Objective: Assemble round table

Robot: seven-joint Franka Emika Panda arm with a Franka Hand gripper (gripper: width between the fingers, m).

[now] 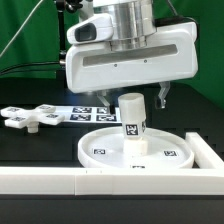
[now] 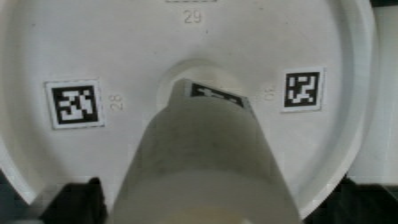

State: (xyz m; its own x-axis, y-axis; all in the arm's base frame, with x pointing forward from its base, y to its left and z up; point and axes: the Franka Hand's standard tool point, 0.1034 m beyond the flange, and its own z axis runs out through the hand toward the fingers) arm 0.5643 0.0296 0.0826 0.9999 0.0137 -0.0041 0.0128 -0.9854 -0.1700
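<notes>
The large round rimmed disc (image 1: 98, 150) (image 2: 107, 50) lies flat near the front wall, tags facing up. The short cylindrical post (image 1: 131, 122) (image 2: 205, 150) stands upright at its centre. My gripper (image 1: 135, 98) (image 2: 214, 212) hangs directly above the post, open. In the wrist view its dark fingertips (image 2: 79, 205) sit on either side of the post, with a gap on each side. Both fingers show in the exterior view beside the post's top. The cross-shaped piece (image 1: 30, 118) lies on the table, on the exterior view's left.
The marker board (image 1: 85, 110) lies flat behind the disc. A long white border wall (image 1: 60, 182) runs along the front and turns back along the exterior view's right side (image 1: 207, 152), close to the disc's rim. Green backdrop behind.
</notes>
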